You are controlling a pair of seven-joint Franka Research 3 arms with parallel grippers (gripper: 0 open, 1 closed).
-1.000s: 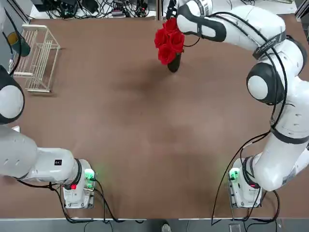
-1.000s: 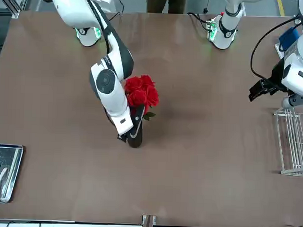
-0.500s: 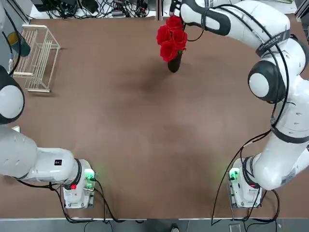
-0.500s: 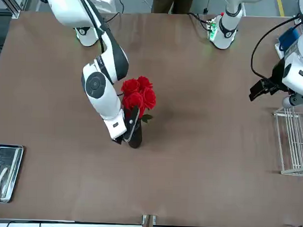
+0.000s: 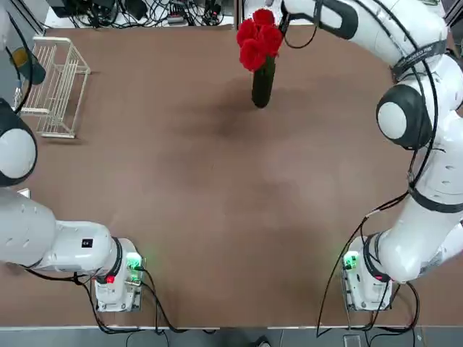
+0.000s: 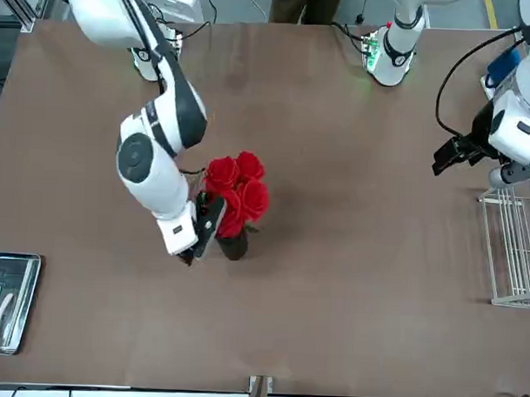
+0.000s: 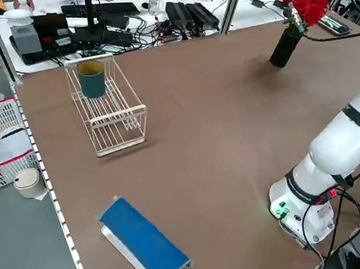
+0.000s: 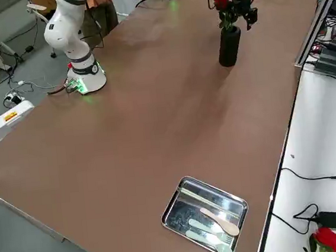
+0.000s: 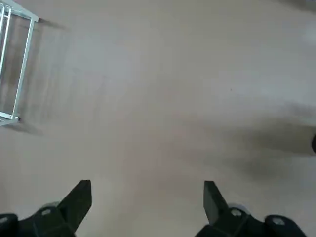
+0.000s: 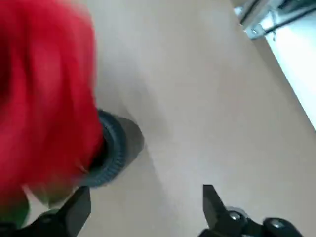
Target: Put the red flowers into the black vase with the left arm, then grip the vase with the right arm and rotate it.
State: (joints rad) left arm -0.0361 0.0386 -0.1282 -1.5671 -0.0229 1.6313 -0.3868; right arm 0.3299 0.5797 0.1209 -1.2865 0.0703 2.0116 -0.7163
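Black vase: the black vase [image 5: 262, 83] stands upright on the brown table [image 5: 217, 202] near the far edge, right of centre in the top view.
Red flowers: the red flowers [image 5: 258, 37] sit in the vase mouth, the blooms bunched above the rim.
Right gripper: the right gripper [image 6: 204, 234] is beside the vase; the right wrist view shows its fingers [image 10: 76, 210] spread wide with bare table between them and the vase rim off to one side, so it has hold of nothing.
Left gripper: the left gripper [image 9: 146, 207] hangs above bare table with its fingers wide apart and empty; the front view places it beside the wire rack.
Top view only: the gripper at the vase is cut off at the picture's edge.
Left side view: a dark teal cup [image 7: 93, 78] stands inside the wire rack [image 7: 107, 109], and a blue box [image 7: 144, 240] lies near the table's edge.
Right side view: a metal tray [image 8: 205, 215] with cutlery lies on the table, well apart from the vase.
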